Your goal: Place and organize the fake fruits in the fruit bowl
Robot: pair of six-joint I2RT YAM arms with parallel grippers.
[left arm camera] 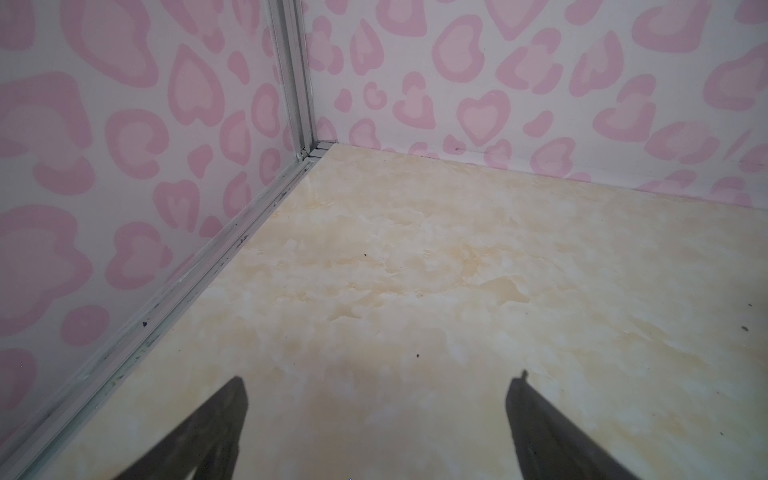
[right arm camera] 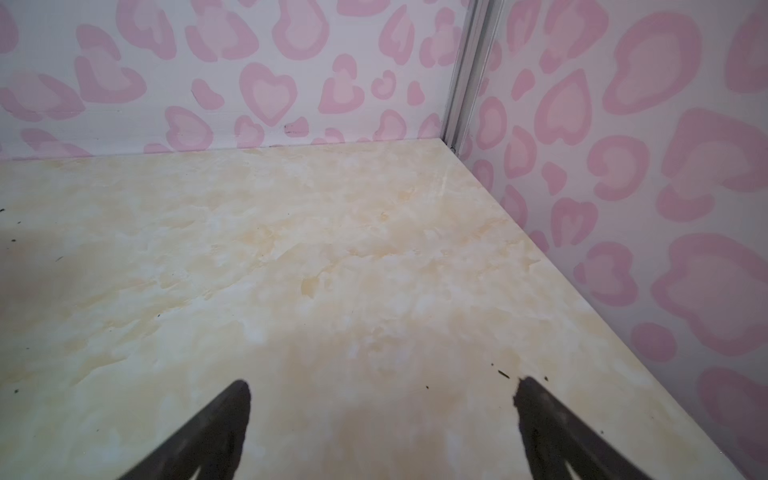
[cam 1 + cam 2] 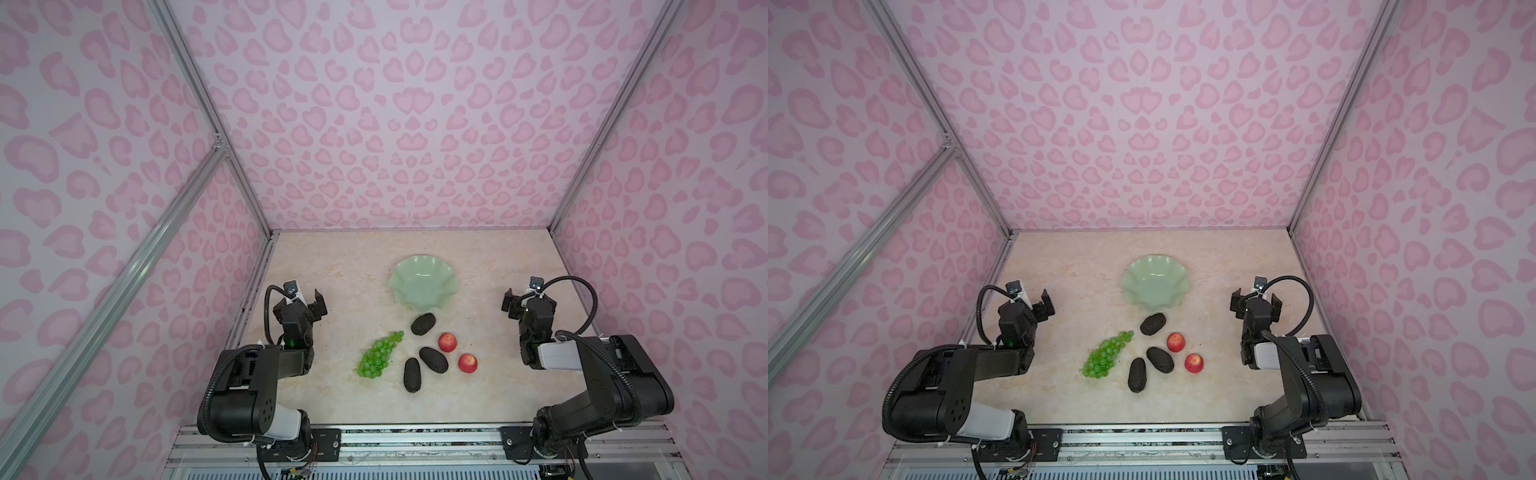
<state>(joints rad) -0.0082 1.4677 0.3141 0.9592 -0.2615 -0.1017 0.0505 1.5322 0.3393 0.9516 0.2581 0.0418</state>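
With both sets of fingers wide open and empty, reach inward for the fake fruits lying between them on the counter, just short of the empty fruit bowl.

Soft, even light is falling from above on the cream marbled tabletop, and we are seeing only faint, short shadows under the fruit in both top views. The pale mint-green glossy bowl with the ruffled rim is catching a mild sheen. The straight aluminium frame bars are bowing toward the edges. In the wrist views, the dark near fingertips are blurring out of focus, and corners are dimming slightly.
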